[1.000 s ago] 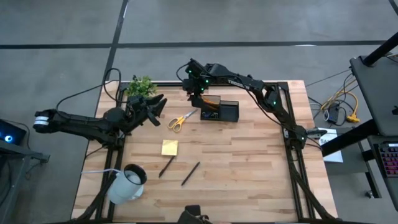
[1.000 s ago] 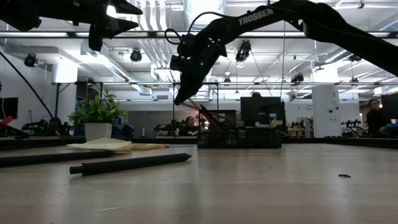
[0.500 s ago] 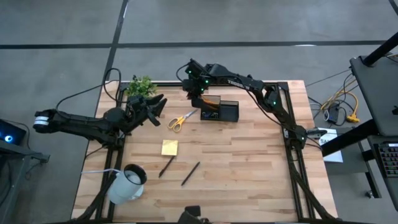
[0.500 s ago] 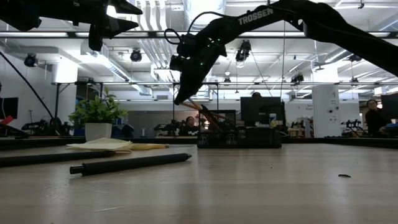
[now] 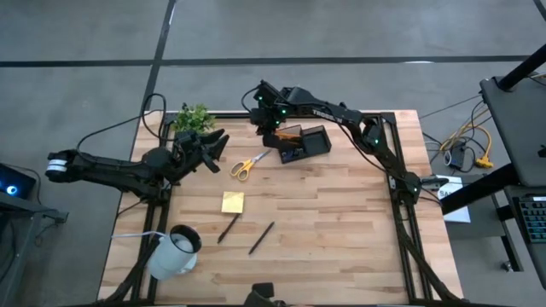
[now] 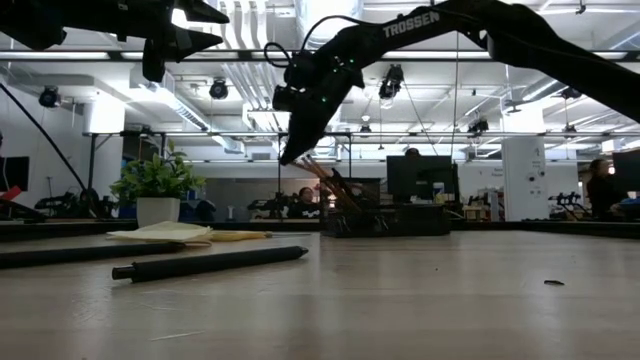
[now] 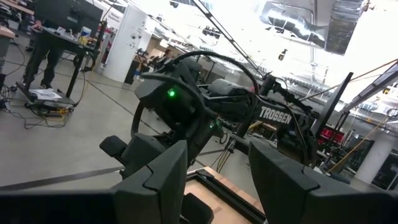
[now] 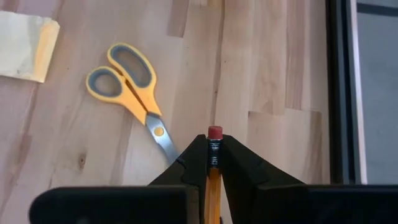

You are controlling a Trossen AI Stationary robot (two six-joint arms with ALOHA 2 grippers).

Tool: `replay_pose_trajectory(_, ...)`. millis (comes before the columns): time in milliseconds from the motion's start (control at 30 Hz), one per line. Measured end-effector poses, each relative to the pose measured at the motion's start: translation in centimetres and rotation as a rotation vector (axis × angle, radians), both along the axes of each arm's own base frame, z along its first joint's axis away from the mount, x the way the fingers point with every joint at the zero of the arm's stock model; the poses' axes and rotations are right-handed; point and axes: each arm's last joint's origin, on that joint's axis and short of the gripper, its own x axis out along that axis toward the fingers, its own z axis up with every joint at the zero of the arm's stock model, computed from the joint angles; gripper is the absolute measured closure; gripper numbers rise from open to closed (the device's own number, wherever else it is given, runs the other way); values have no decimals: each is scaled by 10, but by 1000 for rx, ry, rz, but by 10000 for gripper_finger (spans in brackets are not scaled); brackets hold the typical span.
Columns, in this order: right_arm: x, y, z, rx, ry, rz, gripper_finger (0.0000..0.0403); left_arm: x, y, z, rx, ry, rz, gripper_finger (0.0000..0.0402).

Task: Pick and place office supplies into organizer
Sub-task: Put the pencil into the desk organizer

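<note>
Pens, two, lie loose; one scissors; right gripper pinches one pencil above the organizer.

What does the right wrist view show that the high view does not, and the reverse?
Only the right wrist view shows the right hand shut on an orange pencil just below its red eraser. Of these two views, only the high view shows the organizer, turned askew, the plant, mug, two pens and the waiting left hand, open. Both show the scissors and sticky-note pad.
</note>
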Motion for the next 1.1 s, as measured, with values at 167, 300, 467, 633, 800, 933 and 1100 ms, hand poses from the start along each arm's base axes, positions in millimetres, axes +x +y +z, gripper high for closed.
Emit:
replay_pose_trajectory(167, 0, 0, 8, -8, -21, -2, 375, 0, 0, 0, 0, 0, 0, 244)
replay_pose_trajectory(300, 0, 0, 12, -10, -30, -6, 375, 0, 0, 0, 0, 0, 0, 244)
replay_pose_trajectory(467, -3, 1, 22, -15, -49, -12, 375, 0, 0, 0, 0, 0, 0, 244)
replay_pose_trajectory(633, -7, 1, 45, -44, -127, -22, 375, 0, 0, 0, 0, 0, 0, 244)
replay_pose_trajectory(800, -16, -4, 70, -47, -214, -62, 376, 0, 0, 0, 0, 0, 0, 244)
replay_pose_trajectory(933, -22, -9, 89, -42, -310, -76, 376, 0, 0, 0, 0, 0, 0, 244)
replay_pose_trajectory(1100, -27, -9, 103, -32, -360, -74, 376, 0, 0, 0, 2, 2, 0, 244)
